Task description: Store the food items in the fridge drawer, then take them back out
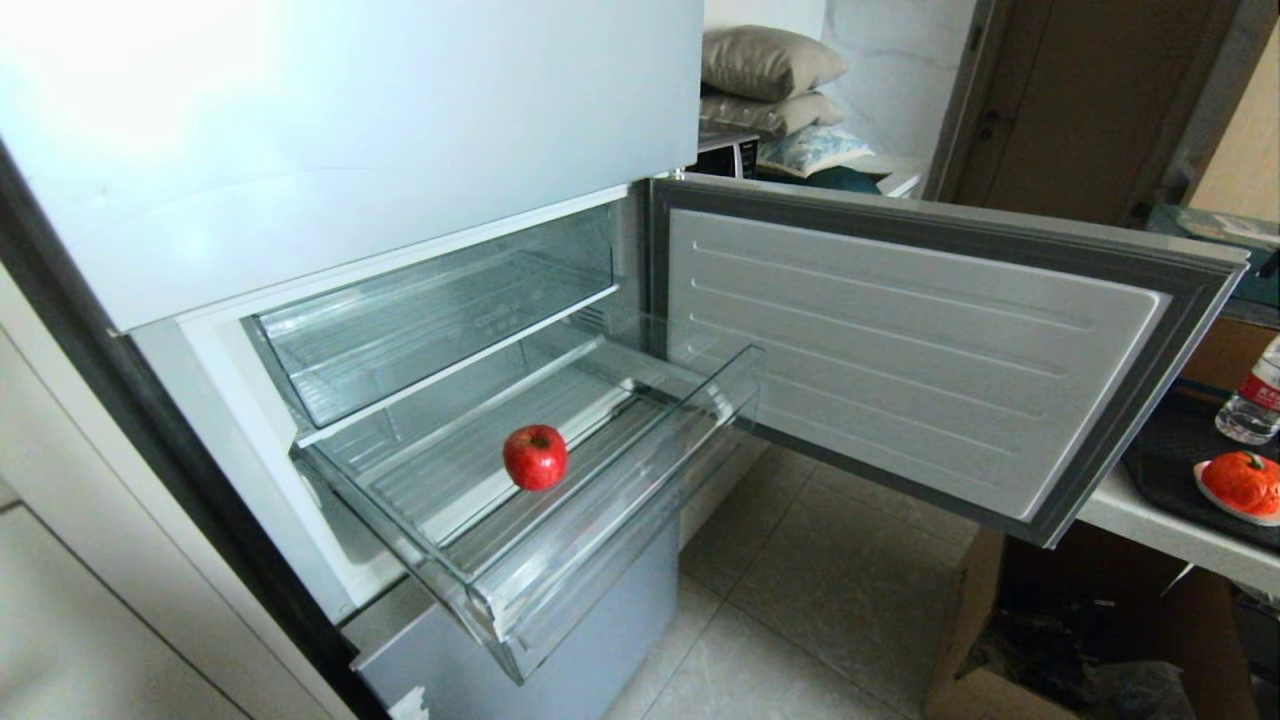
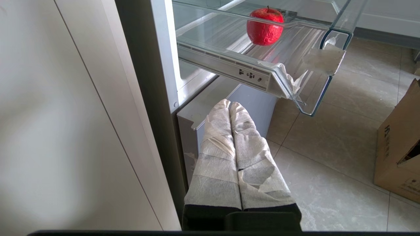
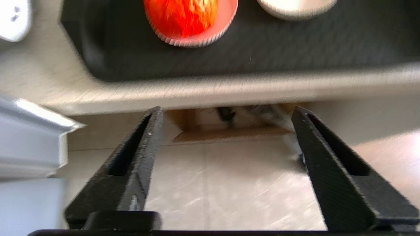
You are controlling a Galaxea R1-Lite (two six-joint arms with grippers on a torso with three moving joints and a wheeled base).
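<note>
1. One apple (image 1: 535,457), red and round, sits mid-floor in the pulled-out drawer (image 1: 600,560), apart from its walls.
2. Drawer is clear plastic, ribbed floor, thick rounded lip; open tile floor below.
3. Pumpkin (image 1: 1242,482), orange-red and ribbed, lies on a pink dish on the black tray (image 1: 1165,470) at the counter edge.
4. Right gripper (image 3: 226,113) hangs spread wide and empty, below that edge.
5. Left gripper (image 2: 229,105), tape-wrapped, fingers pressed together, low beside the fridge.

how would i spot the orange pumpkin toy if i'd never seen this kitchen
Look past the open fridge door to the counter at the right edge. A black tray sits there, and the pumpkin rests on it in a pale dish, beside a water bottle. It is ribbed and orange-red, unlike the smooth red apple.
</note>
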